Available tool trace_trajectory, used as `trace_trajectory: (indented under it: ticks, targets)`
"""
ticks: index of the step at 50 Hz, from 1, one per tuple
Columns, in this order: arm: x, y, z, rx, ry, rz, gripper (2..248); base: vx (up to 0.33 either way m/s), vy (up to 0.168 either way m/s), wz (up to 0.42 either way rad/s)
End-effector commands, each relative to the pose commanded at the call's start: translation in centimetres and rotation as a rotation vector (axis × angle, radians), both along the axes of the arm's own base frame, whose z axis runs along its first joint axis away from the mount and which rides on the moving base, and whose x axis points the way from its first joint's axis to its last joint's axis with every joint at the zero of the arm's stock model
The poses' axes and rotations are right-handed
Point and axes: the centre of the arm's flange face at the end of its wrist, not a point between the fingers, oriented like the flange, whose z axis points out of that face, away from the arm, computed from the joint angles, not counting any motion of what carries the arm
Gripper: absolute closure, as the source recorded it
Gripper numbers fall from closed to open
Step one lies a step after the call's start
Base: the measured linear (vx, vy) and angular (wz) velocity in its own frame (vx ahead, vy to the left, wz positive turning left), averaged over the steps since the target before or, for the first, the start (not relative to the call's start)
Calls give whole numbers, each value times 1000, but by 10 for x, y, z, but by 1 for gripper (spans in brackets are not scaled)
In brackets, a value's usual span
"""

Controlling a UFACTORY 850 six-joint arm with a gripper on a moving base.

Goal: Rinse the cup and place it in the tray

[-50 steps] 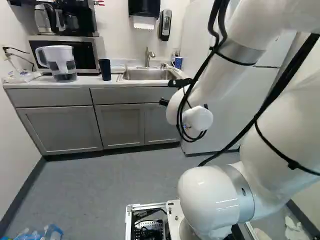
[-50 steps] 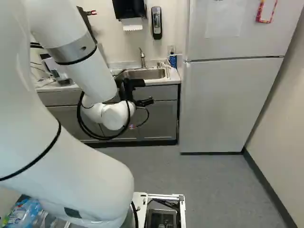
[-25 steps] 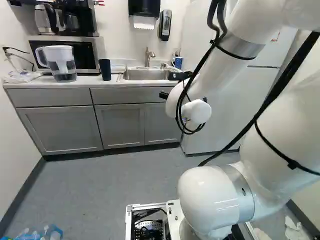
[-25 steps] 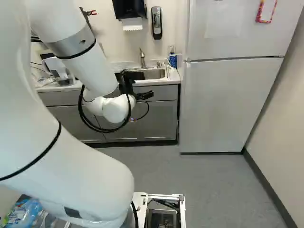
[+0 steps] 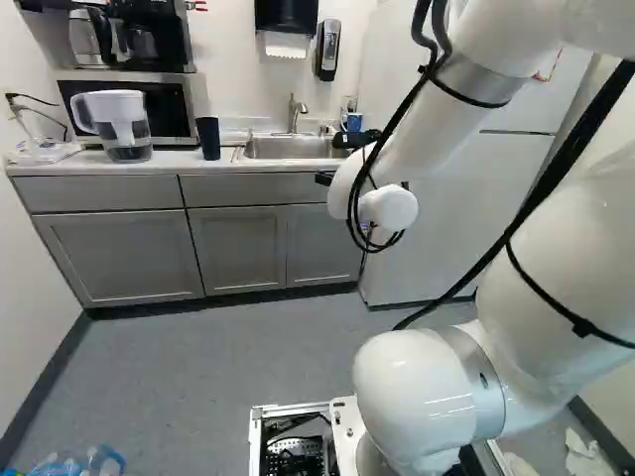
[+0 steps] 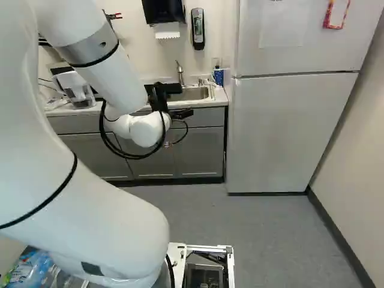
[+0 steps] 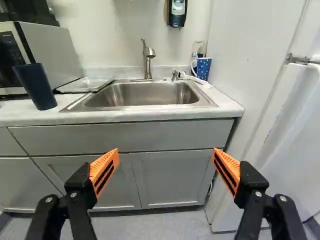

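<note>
**Navy cup (image 7: 36,86) ahead of the wide-open, empty claw (image 7: 166,150), off to one side**

An off-centre approach could knock it into the tray (image 7: 84,86) beside it; a low one could jam the claw on the pale worktop (image 7: 170,116). The sink (image 7: 145,94) lies ahead; the fridge (image 6: 288,132) limits sideways swing.

No words, brands, numbers or signs can be read in any of the views. Small marks too fine to be made out are carried on the control panel of the microwave (image 7: 51,46) and on the front of the wall dispenser (image 7: 178,15), and a coloured label is borne by a plastic bottle (image 6: 23,271) at the lower left of the right base view. On the fridge door (image 6: 294,54), a pale sheet (image 6: 281,30) and a red-edged frame (image 6: 327,18) are seen, on which no lettering can be deciphered.
</note>
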Motion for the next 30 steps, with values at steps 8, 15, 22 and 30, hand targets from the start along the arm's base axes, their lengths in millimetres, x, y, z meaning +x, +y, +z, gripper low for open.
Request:
trace_trajectory:
  ticks: [8, 15, 22, 30]
  targets:
    - [6, 1, 7, 0, 1, 2, 3, 0, 0, 0]
    - [10, 2, 12, 0, 2, 5, 3, 0, 0, 0]
    - [15, 3, 18, 0, 4, 7, 3, 0, 0, 0]
    - [21, 4, 25, 0, 7, 9, 3, 0, 0, 0]
